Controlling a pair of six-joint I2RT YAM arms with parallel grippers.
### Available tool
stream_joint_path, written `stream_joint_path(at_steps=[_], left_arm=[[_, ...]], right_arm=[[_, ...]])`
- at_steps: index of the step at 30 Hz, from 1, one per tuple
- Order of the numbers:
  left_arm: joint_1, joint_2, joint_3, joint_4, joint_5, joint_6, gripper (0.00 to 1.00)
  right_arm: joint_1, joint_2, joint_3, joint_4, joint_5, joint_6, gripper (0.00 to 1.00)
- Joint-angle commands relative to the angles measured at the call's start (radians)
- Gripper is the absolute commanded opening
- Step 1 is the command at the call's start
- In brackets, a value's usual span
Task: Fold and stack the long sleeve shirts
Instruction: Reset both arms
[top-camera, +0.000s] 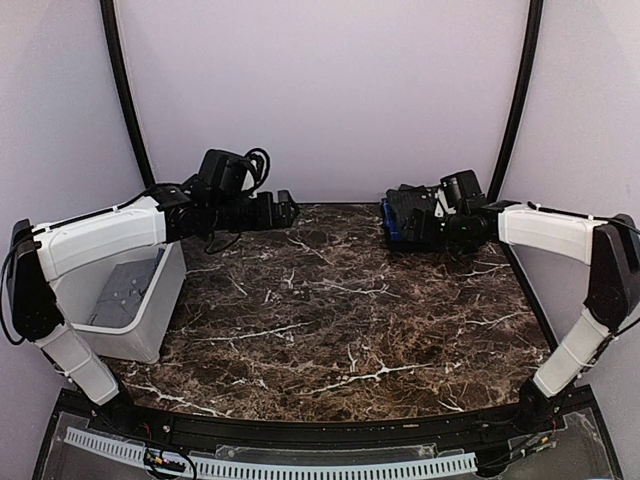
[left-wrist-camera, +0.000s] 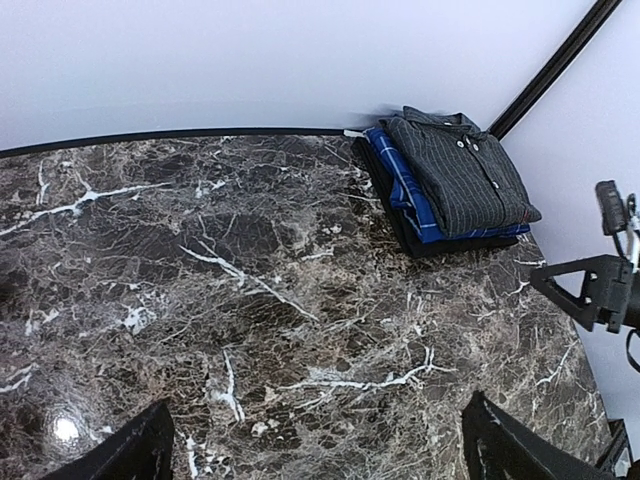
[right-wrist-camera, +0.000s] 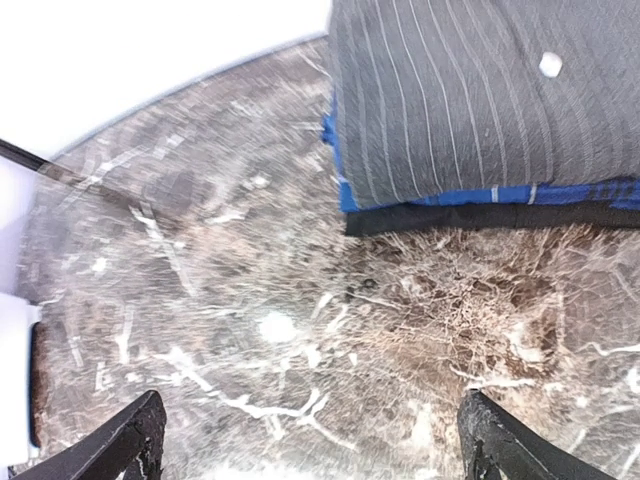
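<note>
At the desk's (top-camera: 330, 320) one-o'clock corner the black pinstriped shirt (left-wrist-camera: 465, 185) lies folded atop the blue plaid shirt (left-wrist-camera: 405, 190), perhaps over a third dark layer (right-wrist-camera: 480, 217), while the left jaws and right jaws stand spread, gripping nothing.

Dark marble table (top-camera: 330, 330), pale lilac walls (top-camera: 330, 90)

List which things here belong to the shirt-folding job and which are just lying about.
Belongs to the job:
- pinstriped shirt, folded, on top
- blue plaid shirt, folded, directly beneath it
- black cloth, under both, maybe another shirt

Just lying about:
- white bin, on the left side
</note>
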Motion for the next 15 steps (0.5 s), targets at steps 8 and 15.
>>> stream_joint_path(at_steps=[8,15], left_arm=[[0.004,-0.143,-0.103,0.043,-0.053,0.093,0.99],[0.004,-0.207,-0.165,0.077,-0.079,0.106,0.99]], right_arm=[[0.054,-0.438,-0.256,0.207,0.101,-0.12,0.99],[0.066,-0.66,-0.361,0.227,0.107,-0.186,0.99]])
